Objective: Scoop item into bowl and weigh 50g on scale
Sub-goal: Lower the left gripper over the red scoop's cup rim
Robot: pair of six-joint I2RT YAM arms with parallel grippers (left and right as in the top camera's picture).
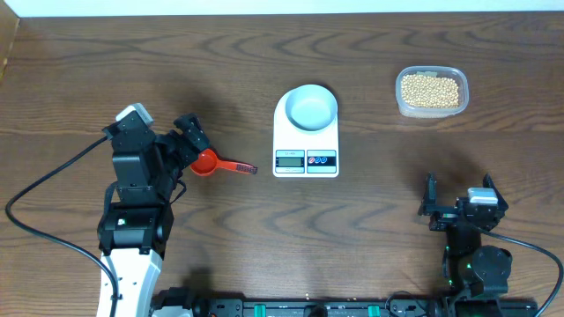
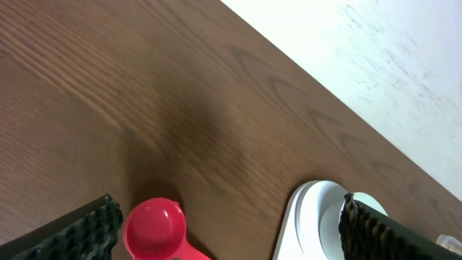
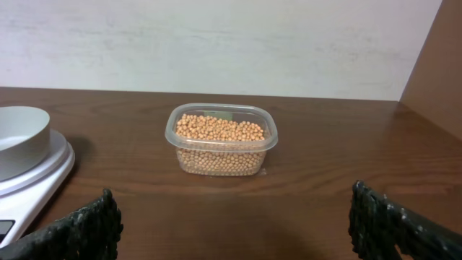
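Note:
Tan-yellow beans [image 1: 430, 90] fill a clear plastic tub [image 1: 401, 104] at the back right; the right wrist view shows the beans [image 3: 220, 128] straight ahead. The pale bowl [image 1: 313, 107] stands empty on the white scale [image 1: 306, 141] at mid table. A red scoop [image 1: 205, 161] lies left of the scale, handle pointing right. My left gripper [image 1: 196, 145] hovers open over the scoop's cup; in its wrist view the scoop [image 2: 153, 227] lies just inside the left finger, and the scale [image 2: 299, 224] is at the right. My right gripper [image 1: 460, 195] rests open and empty at the front right.
The tub [image 3: 220, 162] is ahead of the right gripper [image 3: 232, 206], with bare wood between them. Bowl [image 3: 22, 137] and scale [image 3: 36, 180] sit at that view's left edge. A pale wall borders the table's far edge. Black cables trail from both wrists.

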